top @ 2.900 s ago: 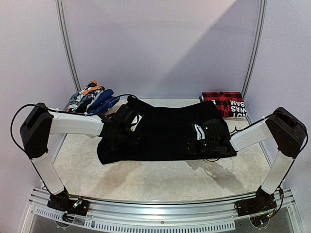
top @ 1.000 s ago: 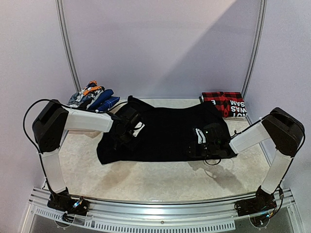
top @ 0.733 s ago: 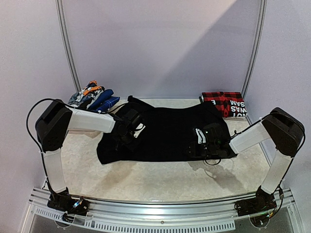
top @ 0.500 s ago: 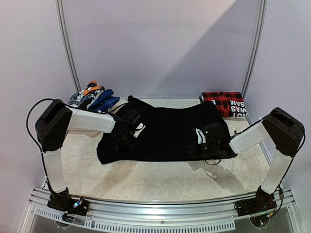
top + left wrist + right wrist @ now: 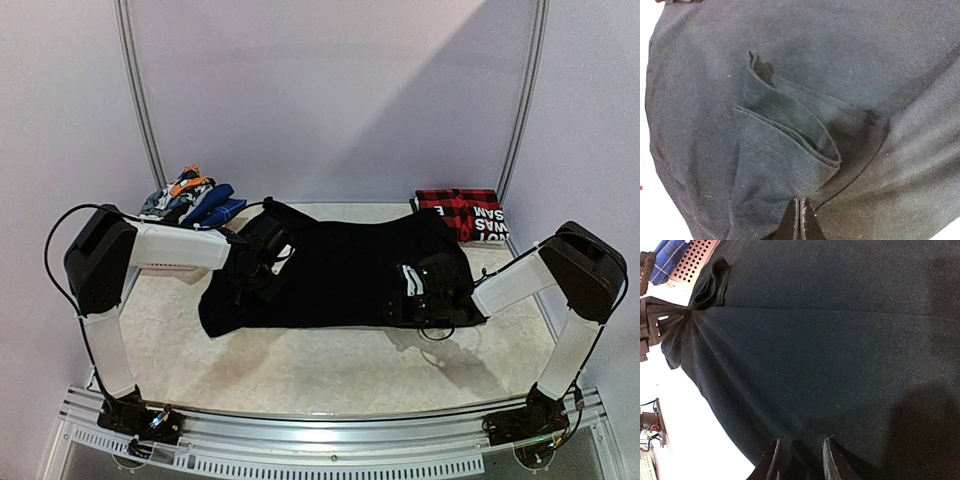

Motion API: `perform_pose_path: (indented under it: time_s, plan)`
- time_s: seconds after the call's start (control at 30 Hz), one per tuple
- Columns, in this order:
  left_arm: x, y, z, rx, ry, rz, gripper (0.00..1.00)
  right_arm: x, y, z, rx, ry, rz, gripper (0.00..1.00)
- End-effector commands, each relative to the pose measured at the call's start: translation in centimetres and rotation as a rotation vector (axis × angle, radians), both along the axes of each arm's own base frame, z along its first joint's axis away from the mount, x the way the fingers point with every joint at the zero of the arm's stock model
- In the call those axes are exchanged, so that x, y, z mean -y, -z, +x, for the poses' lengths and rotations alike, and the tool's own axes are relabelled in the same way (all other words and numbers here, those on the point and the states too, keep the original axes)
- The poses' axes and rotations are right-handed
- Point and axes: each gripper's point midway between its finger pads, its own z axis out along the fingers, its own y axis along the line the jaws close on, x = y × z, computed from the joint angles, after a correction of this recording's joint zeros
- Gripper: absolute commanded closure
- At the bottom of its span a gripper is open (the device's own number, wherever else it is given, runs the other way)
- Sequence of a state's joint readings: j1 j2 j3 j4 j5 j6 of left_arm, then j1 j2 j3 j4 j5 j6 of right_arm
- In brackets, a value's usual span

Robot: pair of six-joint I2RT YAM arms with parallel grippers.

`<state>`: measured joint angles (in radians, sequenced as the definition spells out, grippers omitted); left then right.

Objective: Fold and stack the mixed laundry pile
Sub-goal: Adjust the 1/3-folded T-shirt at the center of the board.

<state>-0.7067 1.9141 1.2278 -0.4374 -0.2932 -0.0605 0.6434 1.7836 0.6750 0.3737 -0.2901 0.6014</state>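
The large black garment (image 5: 340, 270) is lying spread flat across the middle of the pale speckled table (image 5: 330, 375), running from left of centre to right of centre in the overhead view.

The left gripper (image 5: 245, 288) is pressing down at the garment's left end. In its own wrist view the two fingers (image 5: 791, 222) are meeting at the bottom centre, clamped together on a raised fold of the black cloth just below a doubled, stitched hem that is curling open. Creases are fanning out from this pinch across the fabric.

The right gripper (image 5: 398, 305) is sitting at the garment's lower right part. In the right wrist view its fingers (image 5: 774, 460) are standing a little apart at the bottom edge, with a bunched ridge of black fabric gripped between them.

A small heap of mixed garments, blue, grey and orange (image 5: 187, 198), is lying in the upper left, just beyond the black garment's far left corner. In the right wrist view a blue plaid cloth (image 5: 665, 262) is showing at the upper left, beside a pinkish perforated plastic basket (image 5: 692, 260).

A folded red-and-black plaid piece (image 5: 455, 200) is resting at the upper right, with white lettering (image 5: 485, 226) on it, near the garment's far right corner.
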Motion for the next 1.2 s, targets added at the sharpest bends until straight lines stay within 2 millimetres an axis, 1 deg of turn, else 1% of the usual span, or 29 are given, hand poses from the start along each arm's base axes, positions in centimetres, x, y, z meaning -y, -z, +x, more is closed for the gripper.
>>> perform_pose_path:
  time_s: [0.0,0.43,0.6,0.63,0.7,0.8,0.9,1.0,1.13,1.17]
  plan:
    - [-2.4,-2.1,2.1,0.073,-0.083,0.02,1.0,3.0,5.5,-3.9,-0.195,0.016,-0.168,0.71]
    - [-3.7,-4.0,4.9,0.119,-0.124,0.025,1.0,3.0,5.6,-3.9,-0.194,0.018,-0.17,0.72]
    - [-4.2,-4.1,5.1,0.089,-0.127,0.058,1.0,3.0,5.7,-4.1,-0.197,0.015,-0.173,0.72]
    - [-4.2,-4.0,4.9,0.081,-0.125,0.056,0.97,3.1,5.7,-4.1,-0.198,0.016,-0.173,0.72]
    - [-4.0,-3.8,4.5,0.064,-0.115,0.038,0.86,3.1,5.7,-4.2,-0.199,0.015,-0.176,0.72]
    - [-3.6,-3.2,3.8,0.035,-0.097,0.006,0.73,3.2,5.8,-4.3,-0.201,0.016,-0.18,0.72]
    - [-3.2,-2.4,3.4,0.013,-0.08,-0.011,0.66,3.2,5.8,-4.4,-0.204,0.012,-0.185,0.72]
    - [-1.8,-2.0,2.9,-0.007,-0.02,-0.052,0.57,3.2,5.8,-4.5,-0.203,0.011,-0.19,0.72]
    - [0.9,-2.1,2.3,0.002,0.091,-0.079,0.5,3.3,5.8,-4.5,-0.203,0.014,-0.192,0.72]
    - [1.2,-2.1,2.3,0.005,0.102,-0.075,0.49,3.3,5.8,-4.5,-0.203,0.015,-0.193,0.72]
